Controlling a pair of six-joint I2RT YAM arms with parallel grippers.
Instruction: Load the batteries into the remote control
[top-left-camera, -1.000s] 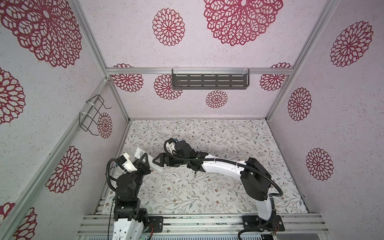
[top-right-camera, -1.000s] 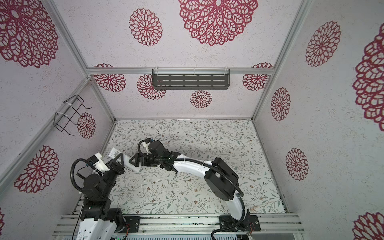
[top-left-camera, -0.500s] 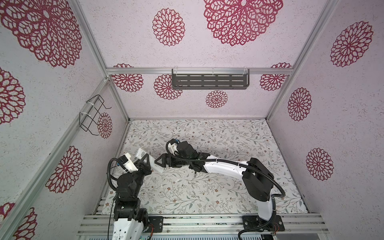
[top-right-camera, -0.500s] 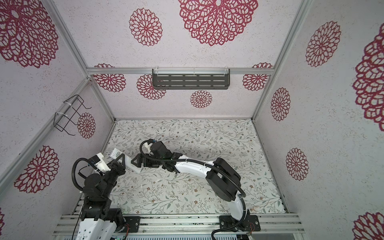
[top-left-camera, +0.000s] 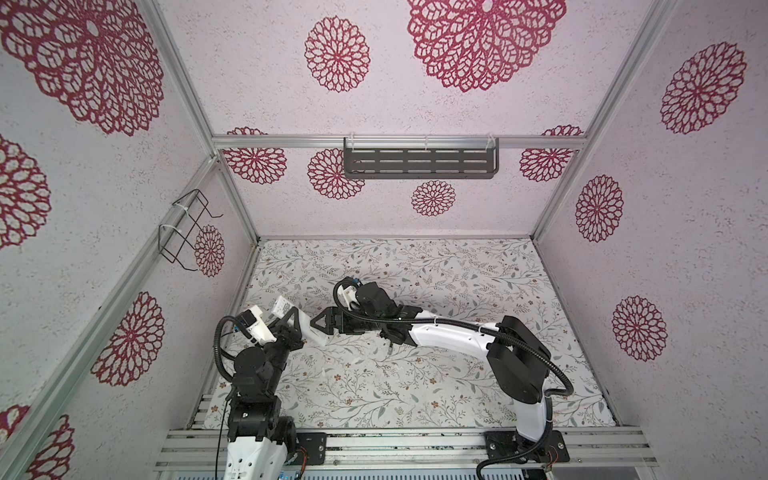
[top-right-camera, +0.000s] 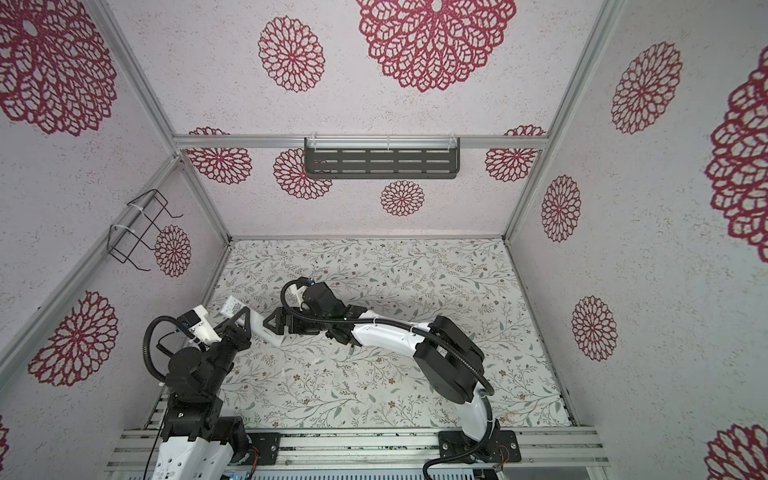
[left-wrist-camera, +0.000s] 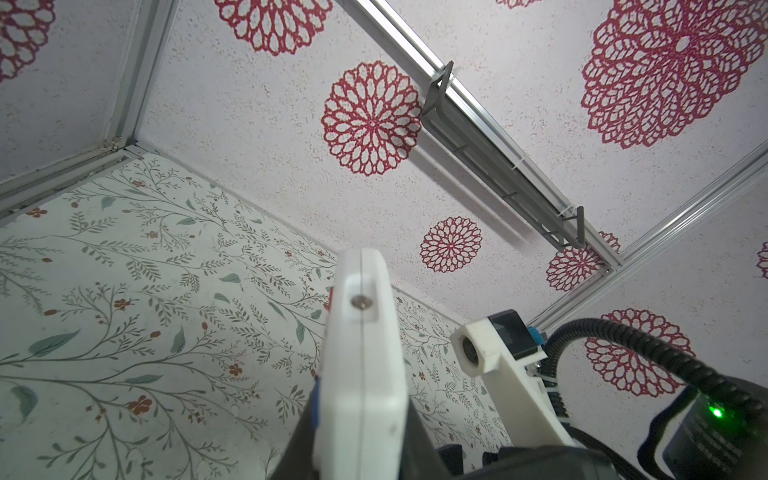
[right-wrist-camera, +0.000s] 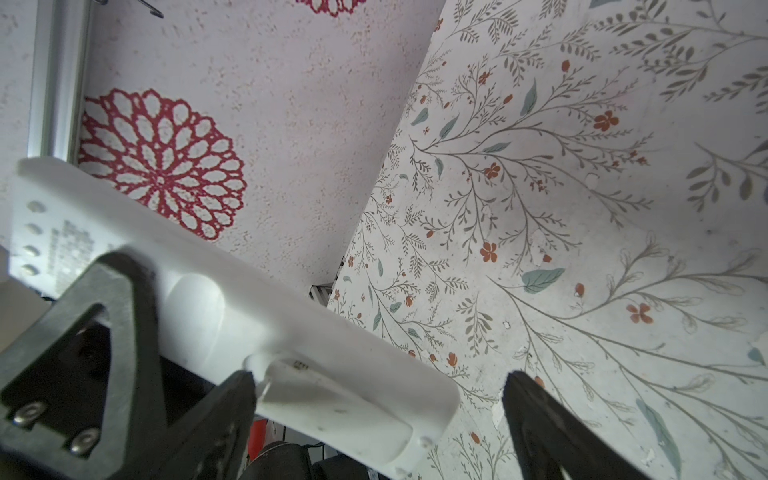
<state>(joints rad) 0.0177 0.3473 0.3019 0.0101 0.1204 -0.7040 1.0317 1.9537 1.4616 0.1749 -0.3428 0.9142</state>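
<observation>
L gripper (top-left-camera: 296, 321) stayed clamped on remote control (top-left-camera: 284, 306). R gripper (right-wrist-camera: 378, 380) stayed wide open, holding nothing, one finger at remote's free end. Arms barely shifted.

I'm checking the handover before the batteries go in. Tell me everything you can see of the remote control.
The remote control is a slim white plastic bar, held tilted in the air above the floral table. One end bears a grey printed label and four small dimples, and an oval recess lies mid-body. The left gripper is shut on it beside the label. The open right gripper straddles the other end.
</observation>
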